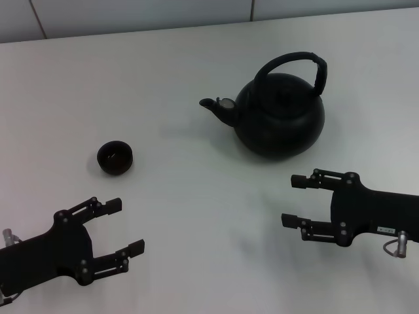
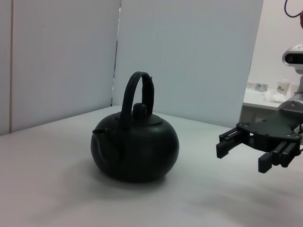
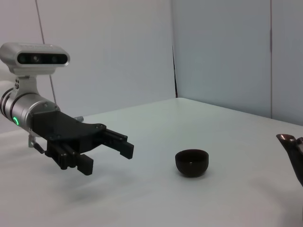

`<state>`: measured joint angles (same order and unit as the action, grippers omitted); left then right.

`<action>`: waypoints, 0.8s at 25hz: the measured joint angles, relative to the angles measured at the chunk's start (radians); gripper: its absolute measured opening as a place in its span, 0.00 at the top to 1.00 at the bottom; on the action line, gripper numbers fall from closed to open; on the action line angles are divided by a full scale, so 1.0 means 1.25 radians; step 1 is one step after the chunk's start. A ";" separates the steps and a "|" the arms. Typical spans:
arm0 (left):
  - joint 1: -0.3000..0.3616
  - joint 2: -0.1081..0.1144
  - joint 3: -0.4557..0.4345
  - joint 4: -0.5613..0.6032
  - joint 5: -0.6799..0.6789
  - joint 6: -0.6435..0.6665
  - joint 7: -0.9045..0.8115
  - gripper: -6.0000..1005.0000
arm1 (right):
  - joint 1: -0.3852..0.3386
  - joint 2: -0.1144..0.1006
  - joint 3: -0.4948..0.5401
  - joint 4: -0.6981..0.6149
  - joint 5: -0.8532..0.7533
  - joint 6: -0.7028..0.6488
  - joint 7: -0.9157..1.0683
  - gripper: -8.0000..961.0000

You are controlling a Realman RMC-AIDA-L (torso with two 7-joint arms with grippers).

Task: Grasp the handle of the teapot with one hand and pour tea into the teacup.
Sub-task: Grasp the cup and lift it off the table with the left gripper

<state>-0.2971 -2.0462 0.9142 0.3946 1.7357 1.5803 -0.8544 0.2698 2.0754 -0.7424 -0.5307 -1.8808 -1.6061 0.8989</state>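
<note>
Both grippers, left [image 1: 124, 226] and right [image 1: 291, 201], hover open.

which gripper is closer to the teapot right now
Right. The right gripper hangs open just in front of the teapot; the left gripper is open too, farther off, past the teacup.

Table [image 1: 183, 59]: carried the teapot and the teacup, well apart from each other.
Teapot [image 1: 281, 118]: stood upright on the far right part, spout toward the robot's left.
Handle [image 1: 294, 65]: arched over the top of the teapot.
Teacup [image 1: 116, 157]: stood left of the teapot and nearer the robot.
Left gripper [image 1: 124, 226]: was near the left front edge, in front of the teacup, apart from it.
Right gripper [image 1: 292, 200]: was at the right front, in front of the teapot, apart from it.
</note>
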 joint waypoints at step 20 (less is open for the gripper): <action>-0.005 0.000 0.000 -0.003 -0.002 -0.003 -0.008 0.16 | 0.014 0.000 0.000 0.002 0.000 0.004 0.000 0.25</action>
<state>-0.3030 -2.0464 0.9142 0.3911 1.7333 1.5769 -0.8643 0.2877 2.0754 -0.7424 -0.5276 -1.8806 -1.6007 0.8989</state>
